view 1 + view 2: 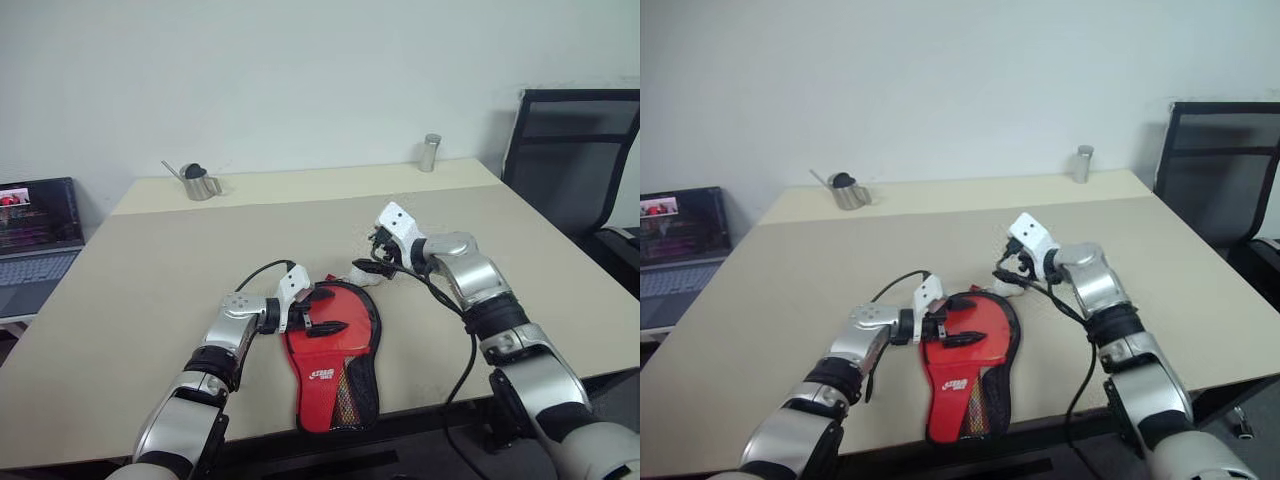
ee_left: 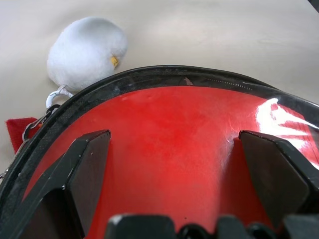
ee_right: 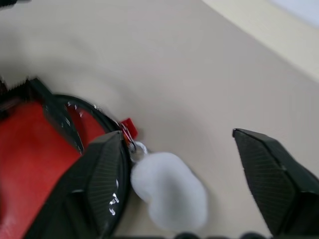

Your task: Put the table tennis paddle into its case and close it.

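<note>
While jug point(image 1: 201, 184) and canister point(image 1: 430, 153) stand far off, laptop point(image 1: 36, 243) sits left.

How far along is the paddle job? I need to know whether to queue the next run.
Looks nearly finished. The case lies flat on the table with its black rim running unbroken around the rounded end; no paddle lies outside it. The right gripper is open above the white pompom on the zipper pull. The left gripper rests open on the case. What seems left: pull the zip the rest of the way round, withdraw both arms.
</note>
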Tool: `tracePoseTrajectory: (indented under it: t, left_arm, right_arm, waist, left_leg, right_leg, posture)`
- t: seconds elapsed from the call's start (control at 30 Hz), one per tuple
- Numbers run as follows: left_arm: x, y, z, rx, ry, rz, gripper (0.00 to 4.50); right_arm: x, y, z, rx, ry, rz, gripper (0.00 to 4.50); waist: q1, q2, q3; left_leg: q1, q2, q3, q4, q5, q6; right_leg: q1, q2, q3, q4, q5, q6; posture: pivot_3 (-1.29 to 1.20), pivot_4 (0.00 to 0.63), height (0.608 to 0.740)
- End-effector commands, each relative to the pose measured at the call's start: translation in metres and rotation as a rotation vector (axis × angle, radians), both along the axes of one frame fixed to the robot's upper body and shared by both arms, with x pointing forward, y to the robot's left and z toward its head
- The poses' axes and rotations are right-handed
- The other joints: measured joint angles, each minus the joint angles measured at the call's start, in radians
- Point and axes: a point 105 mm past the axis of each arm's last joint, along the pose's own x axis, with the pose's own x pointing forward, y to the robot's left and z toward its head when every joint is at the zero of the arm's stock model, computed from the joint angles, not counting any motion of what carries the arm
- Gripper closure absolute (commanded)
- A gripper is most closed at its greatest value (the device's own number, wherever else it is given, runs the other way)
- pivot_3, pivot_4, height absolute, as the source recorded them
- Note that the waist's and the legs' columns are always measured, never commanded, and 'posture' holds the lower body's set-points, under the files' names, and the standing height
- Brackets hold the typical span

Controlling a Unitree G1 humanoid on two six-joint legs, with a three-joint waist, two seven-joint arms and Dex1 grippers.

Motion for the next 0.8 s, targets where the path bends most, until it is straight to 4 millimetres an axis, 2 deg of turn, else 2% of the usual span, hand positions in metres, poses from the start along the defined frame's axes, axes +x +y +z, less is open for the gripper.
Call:
tracePoseTrajectory:
  t: [0.03, 0.2, 0.53, 0.67, 0.8]
  left_arm:
    - [-0.013, 0.013, -0.033, 0.074, 0.114, 0.02, 0.0]
    - [-0.014, 0.014, -0.032, 0.077, 0.109, 0.019, 0.0]
    - [-0.015, 0.017, -0.031, 0.086, 0.104, 0.027, 0.0]
    - [-0.016, 0.018, -0.032, 0.089, 0.104, 0.032, 0.0]
    - [-0.018, 0.019, -0.038, 0.097, 0.116, 0.037, 0.0]
  right_arm:
    - [0.011, 0.0, 0.004, 0.083, 0.037, -0.063, 0.76]
    - [0.021, 0.004, -0.018, 0.095, 0.088, -0.141, 0.76]
    - [0.019, 0.022, -0.035, 0.056, 0.1, -0.13, 0.76]
    - [0.019, 0.021, -0.035, 0.05, 0.096, -0.134, 1.99]
    - [0.018, 0.017, -0.045, -0.018, 0.094, -0.13, 3.38]
  waist:
    - [-0.001, 0.0, 0.0]
    - [-0.003, 0.0, 0.0]
    - [-0.006, 0.0, 0.0]
    - [-0.007, 0.0, 0.0]
    - [-0.008, 0.0, 0.0]
  left_leg:
    - [0.0, 0.0, 0.0, 0.0, 0.0, 0.0]
    - [0.0, 0.0, 0.0, -0.001, 0.0, 0.0]
    - [-0.001, 0.0, 0.0, -0.002, 0.0, 0.0]
    - [-0.001, 0.0, 0.0, -0.002, 0.0, 0.0]
    - [-0.001, 0.0, 0.0, -0.002, 0.0, 0.0]
  right_leg:
    - [0.0, 0.0, 0.0, 0.0, 0.0, 0.0]
    - [0.0, 0.001, 0.001, 0.0, 0.0, 0.0]
    - [-0.001, 0.001, 0.001, -0.001, 0.0, 0.0]
    - [-0.001, 0.001, 0.001, -0.001, 0.0, 0.0]
    - [-0.001, 0.001, 0.001, -0.001, 0.0, 0.0]
  posture:
    - [0.0, 0.15, 0.74]
    - [0.0, 0.15, 0.74]
    - [0.0, 0.15, 0.74]
    - [0.0, 0.15, 0.74]
    - [0.0, 0.15, 0.74]
